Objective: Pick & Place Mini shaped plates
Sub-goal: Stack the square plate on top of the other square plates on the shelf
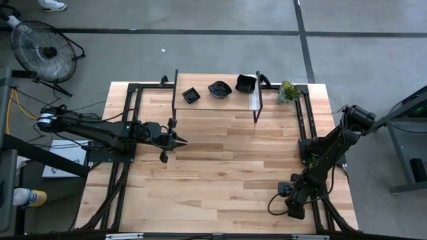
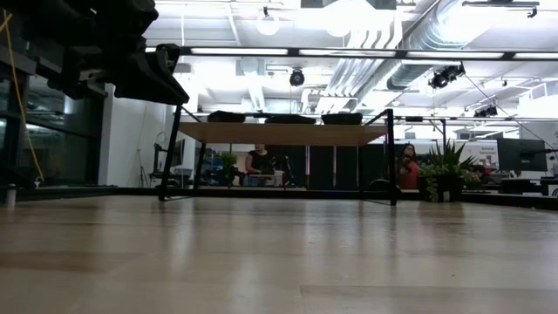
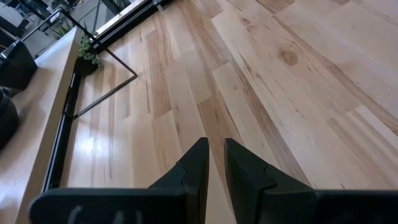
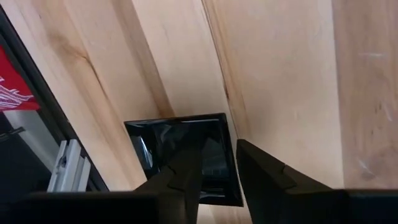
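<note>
- The right gripper (image 4: 219, 163) is low at the near right corner of the worktop (image 1: 227, 167), beside the dark frame at the worktop's right edge.
- Its jaws stand part open over a square black plate (image 4: 163, 138) that lies flat on the wood. One finger (image 4: 186, 163) crosses the plate's glossy surface; the other finger sits just past the plate's edge, over bare wood.
- Whether the jaws already pinch the plate's rim, I cannot tell; the plate rests on the wood.
- The left gripper (image 1: 179, 141) hovers over the left middle of the worktop, pointing right. Its jaws are narrowly parted with a slim gap between the fingers (image 3: 194, 168), grasping nothing, only bare planks beneath.
- Three more black plates sit on the raised shelf (image 1: 215, 101) at the far side: a small square plate (image 1: 191, 95) on the left, a wavy-edged plate (image 1: 219, 89) in the middle, and a deeper angular plate (image 1: 245, 83) on the right.
- A small green plant (image 1: 287, 92) stands on the worktop just right of the shelf.
</note>
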`<state>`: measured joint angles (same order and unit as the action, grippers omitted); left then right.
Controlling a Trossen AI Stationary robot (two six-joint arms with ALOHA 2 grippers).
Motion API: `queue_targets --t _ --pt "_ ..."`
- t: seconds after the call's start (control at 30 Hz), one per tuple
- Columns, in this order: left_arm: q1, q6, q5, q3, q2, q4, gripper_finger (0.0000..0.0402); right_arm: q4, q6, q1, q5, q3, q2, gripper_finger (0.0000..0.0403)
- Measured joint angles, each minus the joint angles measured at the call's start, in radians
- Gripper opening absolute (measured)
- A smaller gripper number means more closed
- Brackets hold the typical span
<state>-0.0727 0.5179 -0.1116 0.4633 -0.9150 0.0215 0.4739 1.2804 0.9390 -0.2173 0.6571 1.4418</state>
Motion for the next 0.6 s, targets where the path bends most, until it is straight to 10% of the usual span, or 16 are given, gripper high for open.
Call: queue_targets --t 0.6 --pt "0.0 0.0 0.0 0.0 0.0 0.004 0.0046 -0.027 -0.006 0.004 -0.001 0.0 -0.001 0.0003"
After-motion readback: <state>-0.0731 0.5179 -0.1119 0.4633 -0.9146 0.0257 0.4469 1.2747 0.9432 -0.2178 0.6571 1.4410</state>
